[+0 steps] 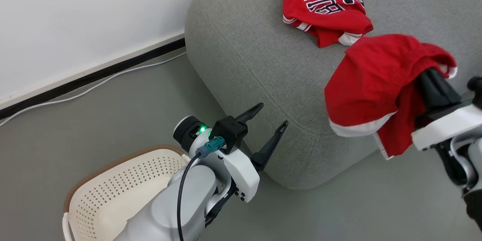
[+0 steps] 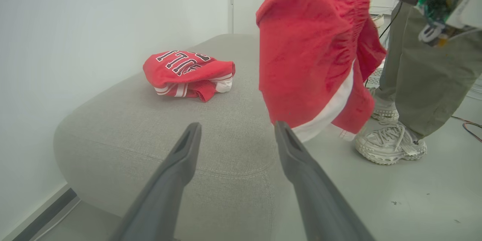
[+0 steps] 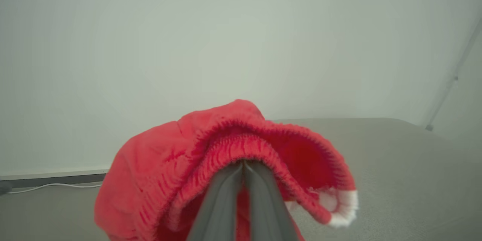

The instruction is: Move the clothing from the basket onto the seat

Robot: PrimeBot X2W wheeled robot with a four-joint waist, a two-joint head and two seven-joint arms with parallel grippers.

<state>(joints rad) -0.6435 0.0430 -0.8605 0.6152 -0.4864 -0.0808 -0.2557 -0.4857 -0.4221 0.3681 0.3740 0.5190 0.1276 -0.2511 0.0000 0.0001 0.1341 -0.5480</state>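
A red garment with white trim (image 1: 372, 90) hangs in the air over the front corner of the grey seat (image 1: 256, 56), my right gripper (image 1: 427, 73) shut on its elastic band (image 3: 241, 150). It also hangs at the upper right of the left wrist view (image 2: 312, 49). A second red jersey with lettering (image 1: 325, 9) lies crumpled further back on the seat (image 2: 188, 73). My left gripper (image 1: 272, 117) stands open and holds nothing, beside the seat's corner (image 2: 237, 128). The cream basket (image 1: 113, 192) sits on the floor at lower left, partly hidden by my left arm.
A person's legs and pale sneakers (image 2: 391, 145) stand on the floor right of the seat. A white wall with a dark baseboard (image 1: 94, 73) and a white cable (image 1: 75, 94) runs behind the basket. Grey floor lies around the seat.
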